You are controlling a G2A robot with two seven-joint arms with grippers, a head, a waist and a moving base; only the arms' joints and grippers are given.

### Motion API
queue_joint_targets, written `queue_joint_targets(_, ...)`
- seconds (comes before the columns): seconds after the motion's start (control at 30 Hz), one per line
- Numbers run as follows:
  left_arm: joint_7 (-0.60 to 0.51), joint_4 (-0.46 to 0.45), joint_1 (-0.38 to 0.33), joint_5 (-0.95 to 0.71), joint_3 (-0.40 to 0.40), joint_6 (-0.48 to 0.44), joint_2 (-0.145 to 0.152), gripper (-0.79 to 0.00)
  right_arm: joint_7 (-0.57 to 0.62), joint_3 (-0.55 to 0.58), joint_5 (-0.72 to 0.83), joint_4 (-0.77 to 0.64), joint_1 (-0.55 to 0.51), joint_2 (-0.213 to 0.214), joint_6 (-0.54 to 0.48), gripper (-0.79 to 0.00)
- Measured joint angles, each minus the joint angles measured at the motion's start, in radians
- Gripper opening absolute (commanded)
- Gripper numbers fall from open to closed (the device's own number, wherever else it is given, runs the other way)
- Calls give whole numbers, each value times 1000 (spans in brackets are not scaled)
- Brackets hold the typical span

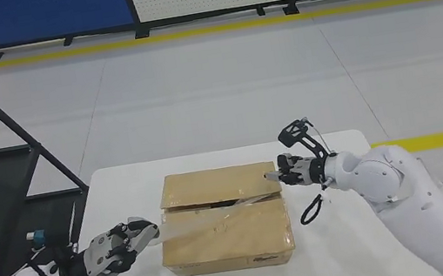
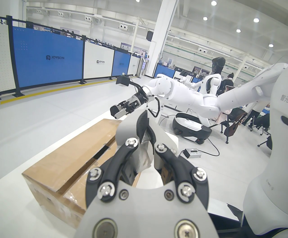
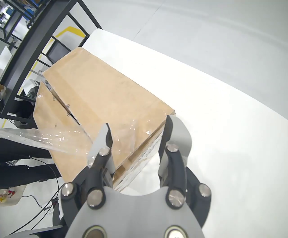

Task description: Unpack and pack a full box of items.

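Centrally, cardboard box (image 1: 224, 230) on white table (image 1: 346, 249); blue-panelled fence (image 1: 42, 13) beyond.

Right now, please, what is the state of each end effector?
Left end effector: closed on the clear tape strip coming off the cardboard box.
Right end effector: open, at the box's corner, holding nothing.

Pale grey floor (image 1: 220, 76) all around, a yellow painted line (image 1: 212, 28) running along blue and white partition panels (image 1: 42, 13). Black metal frame rack (image 1: 17, 128) (right beside the white surface (image 1: 124, 185)). Round ceiling lights (image 2: 256, 20) glowing, white square pillar (image 2: 162, 33) rising.
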Motion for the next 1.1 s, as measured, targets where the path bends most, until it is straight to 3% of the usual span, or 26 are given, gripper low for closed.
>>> queue_joint_targets(0.37,0,0,0,0,0,0,0,-785,29,-18,-6,5,17,-4,-23,-591)
queue_joint_targets(0.43,0,0,0,0,0,0,0,-785,34,-18,-9,-1,15,-3,-25,-785)
queue_joint_targets(0.83,0,0,0,0,0,0,0,-785,10,2,-33,-43,-14,3,0,-785)
queue_joint_targets(0.87,0,0,0,0,0,0,0,-785,7,5,-38,-49,-17,4,3,-782)
queue_joint_targets(0.93,0,0,0,0,0,0,0,-785,4,10,-46,-70,-27,5,12,-526)
queue_joint_targets(0.97,0,0,0,0,0,0,0,-785,2,11,-52,-79,-31,6,16,-480)
queue_joint_targets(1.0,0,0,0,0,0,0,0,-785,1,13,-62,-90,-35,7,22,-446)
queue_joint_targets(1.1,0,0,0,0,0,0,0,-785,2,14,-99,-123,-42,9,37,-456)
